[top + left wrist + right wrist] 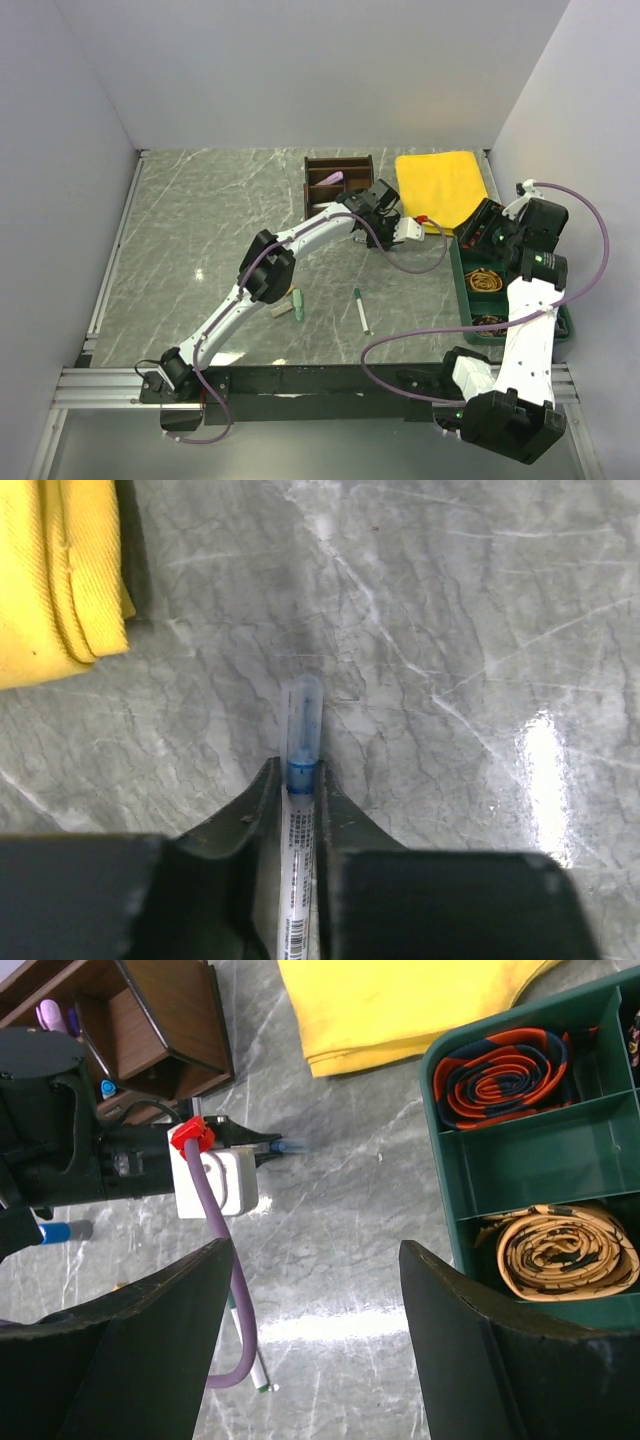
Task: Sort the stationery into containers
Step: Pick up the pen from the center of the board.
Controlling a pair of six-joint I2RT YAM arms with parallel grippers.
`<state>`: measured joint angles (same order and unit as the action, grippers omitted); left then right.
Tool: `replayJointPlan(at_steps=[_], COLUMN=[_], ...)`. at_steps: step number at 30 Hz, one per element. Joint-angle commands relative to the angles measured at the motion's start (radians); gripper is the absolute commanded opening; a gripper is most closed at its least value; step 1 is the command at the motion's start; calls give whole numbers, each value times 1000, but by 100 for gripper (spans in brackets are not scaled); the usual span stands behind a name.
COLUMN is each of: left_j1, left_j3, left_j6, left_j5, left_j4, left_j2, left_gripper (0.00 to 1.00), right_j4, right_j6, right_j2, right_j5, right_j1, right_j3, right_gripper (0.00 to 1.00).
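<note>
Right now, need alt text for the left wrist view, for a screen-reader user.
The left gripper pinches a slim white pen between its two dark fingers, the pen's translucent blue cap pointing away from the camera over a grey marbled table. A folded yellow cloth fills the top-left corner.

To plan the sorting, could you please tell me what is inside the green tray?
The green tray holds an orange-and-navy coiled band and a tan-and-black coiled band, with a bare compartment between. The right arm hides most of the rest.
</note>
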<state>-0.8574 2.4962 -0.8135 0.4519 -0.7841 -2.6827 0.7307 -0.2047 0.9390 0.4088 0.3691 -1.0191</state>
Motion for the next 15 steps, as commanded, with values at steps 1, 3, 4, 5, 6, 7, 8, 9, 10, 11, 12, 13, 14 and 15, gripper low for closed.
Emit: replayJointPlan(at_steps=[1, 3, 4, 5, 6, 7, 8, 9, 10, 11, 12, 13, 14, 15], left_j1=[1, 0, 0, 0, 1, 4, 14, 20, 27, 43, 52, 64, 95, 112], left_j3=[-77, -135, -202, -236, -306, -342, -371, -420, -440, -459, -503, -531, -565, -645], left_j6=[-7, 16, 19, 28, 51, 63, 71, 89, 99, 106, 123, 128, 138, 187], left_j5=[11, 65, 86, 102, 129, 142, 160, 210, 237, 266, 292, 363, 395, 419], left_j4=[-165, -115, -89, -34, 3, 35, 58, 98, 112, 127, 161, 187, 222, 332], left_j2=[-60, 26, 106, 151, 199, 290, 335, 375, 447, 483, 516, 585, 621, 654], left_gripper=[5, 2, 1, 1, 1, 1, 1, 1, 1, 1, 1, 1, 1, 1], right_j4=[3, 4, 3, 1, -1, -4, -11, -14, -16, -19, -19, -19, -20, -22], right_j6=[-9, -7, -6, -5, -7, -9, -10, -16, -18, -19, -24, -24, -24, -22], right_j2=[-17, -16, -17, -17, -19, -20, -26, -31, -35, -42, -45, -45, -48, -51], right_j5=[8, 7, 2, 1, 1, 1, -1, -2, -5, -7, -7, -5, -7, -8], right_j1=[-2, -4, -2, -2, -2, -2, -2, -2, -2, -4, -2, -2, -2, -4], right_j3=[-2, -10, -12, -13, -15, -13, -7, -1, 4, 17, 23, 30, 37, 40], right_gripper=[75, 75, 75, 75, 75, 75, 75, 75, 75, 75, 75, 75, 75, 75])
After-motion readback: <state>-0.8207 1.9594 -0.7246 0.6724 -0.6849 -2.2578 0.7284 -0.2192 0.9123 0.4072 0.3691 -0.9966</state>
